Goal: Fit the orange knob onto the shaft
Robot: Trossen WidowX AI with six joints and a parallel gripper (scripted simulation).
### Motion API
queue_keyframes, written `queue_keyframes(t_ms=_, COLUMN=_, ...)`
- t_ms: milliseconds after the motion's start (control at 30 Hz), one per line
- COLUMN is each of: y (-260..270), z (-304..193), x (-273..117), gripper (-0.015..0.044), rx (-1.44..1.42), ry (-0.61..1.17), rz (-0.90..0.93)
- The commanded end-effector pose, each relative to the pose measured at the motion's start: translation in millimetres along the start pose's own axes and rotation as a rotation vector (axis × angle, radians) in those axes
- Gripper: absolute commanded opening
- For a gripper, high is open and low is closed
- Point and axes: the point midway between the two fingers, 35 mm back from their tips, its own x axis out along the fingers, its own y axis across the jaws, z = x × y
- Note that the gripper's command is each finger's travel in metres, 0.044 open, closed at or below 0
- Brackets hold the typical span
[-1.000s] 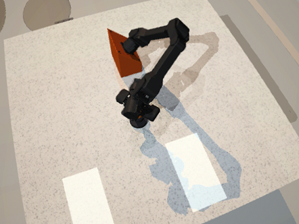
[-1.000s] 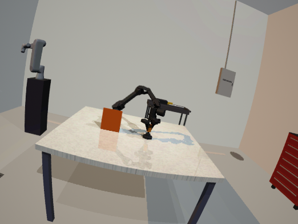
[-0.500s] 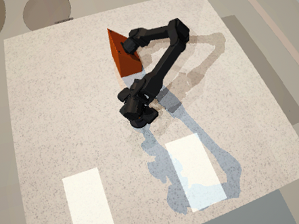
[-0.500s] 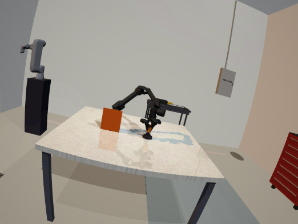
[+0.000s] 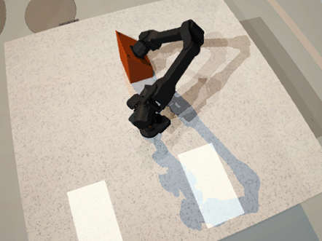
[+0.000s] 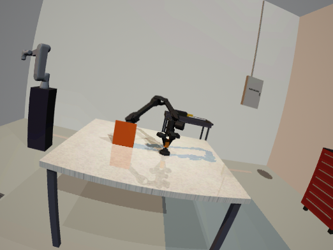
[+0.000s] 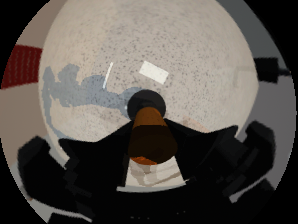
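The orange knob (image 6: 166, 144) (image 7: 149, 118) is between the fingers of my gripper (image 6: 167, 142) (image 7: 148, 121), which is shut on it. The round dark pedestal (image 5: 148, 133) (image 6: 164, 153) (image 7: 139, 98) stands on the table directly under the knob. In the exterior view the knob's lower end is just above the pedestal's wide base, not down on it. The shaft is hidden by the knob, so I cannot tell how far it is in the hole. In the top view the gripper and wrist hide nearly all of the knob.
An orange angular block (image 5: 132, 66) (image 6: 124, 134) stands on the table (image 5: 44, 107) (image 6: 96, 172) beside the arm's base. Arm shadows and bright light patches lie across the tabletop. A dark bench (image 6: 188, 120) stands beyond the table, and a red drawer cabinet (image 6: 322, 188) is at the right.
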Motion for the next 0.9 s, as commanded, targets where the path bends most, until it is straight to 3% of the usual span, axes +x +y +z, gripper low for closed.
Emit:
queue_keyframes(t_ms=0, y=1.1, z=0.5, x=-3.1, gripper=0.0, rx=0.005, ry=-0.004, rz=0.001)
queue_keyframes(t_ms=233, y=1.0, z=1.7, x=-2.0, gripper=0.0, rx=0.206, ry=-0.004, rz=0.001)
queue_keyframes(t_ms=867, y=0.5, z=0.9, x=1.5, gripper=0.0, rx=0.206, ry=-0.003, rz=0.001)
